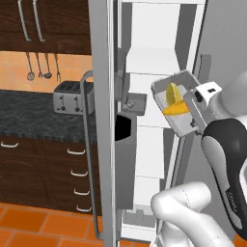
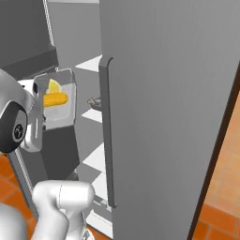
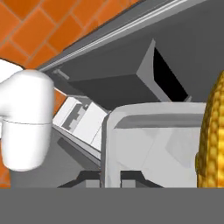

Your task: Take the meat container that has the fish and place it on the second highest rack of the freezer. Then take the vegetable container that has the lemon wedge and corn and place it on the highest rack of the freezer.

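An orange tiled floor [image 1: 29, 219] met dark cabinets [image 1: 43, 164]; a toaster [image 1: 67, 96] sat on the counter [image 1: 29, 116]. The tool [image 1: 195, 123] gripped the tilted container [image 1: 185, 79], holding lemon [image 1: 171, 92] and corn [image 1: 176, 109], before the open freezer [image 1: 149, 58].

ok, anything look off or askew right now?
Yes: the vegetable container is held steeply tilted in the gripper, in front of the open freezer. Its open face is turned sideways toward the cameras, yet the corn and lemon wedge sit inside, not spilled.
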You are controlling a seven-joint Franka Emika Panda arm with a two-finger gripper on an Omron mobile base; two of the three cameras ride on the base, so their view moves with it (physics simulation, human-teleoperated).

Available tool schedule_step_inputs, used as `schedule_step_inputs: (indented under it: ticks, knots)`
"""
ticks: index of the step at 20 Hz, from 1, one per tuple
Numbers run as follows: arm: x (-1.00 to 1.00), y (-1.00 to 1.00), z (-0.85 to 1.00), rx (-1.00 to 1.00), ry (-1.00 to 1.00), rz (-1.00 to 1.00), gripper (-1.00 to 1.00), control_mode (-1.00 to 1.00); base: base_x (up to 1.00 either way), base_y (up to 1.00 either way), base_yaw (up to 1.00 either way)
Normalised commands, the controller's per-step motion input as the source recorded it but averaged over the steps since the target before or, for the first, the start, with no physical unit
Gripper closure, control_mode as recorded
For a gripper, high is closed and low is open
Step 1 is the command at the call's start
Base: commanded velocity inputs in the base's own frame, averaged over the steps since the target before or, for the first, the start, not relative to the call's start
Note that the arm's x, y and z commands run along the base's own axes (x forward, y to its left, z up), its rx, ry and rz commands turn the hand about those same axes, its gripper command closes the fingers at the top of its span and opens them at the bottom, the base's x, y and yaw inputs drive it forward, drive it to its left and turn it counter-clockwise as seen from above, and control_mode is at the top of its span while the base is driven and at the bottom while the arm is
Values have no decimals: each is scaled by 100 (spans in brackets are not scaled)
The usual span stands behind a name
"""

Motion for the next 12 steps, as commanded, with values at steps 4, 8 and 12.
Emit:
schedule_step_inputs:
  ticks: [4,8,12]
  knots:
    - [58,46,37,2,-9,-11,100,-100,0,0,0]
    - [79,6,27,6,-1,-10,100,-100,0,0,0]
    - [72,-3,3,7,-7,-10,100,-100,0,0,0]
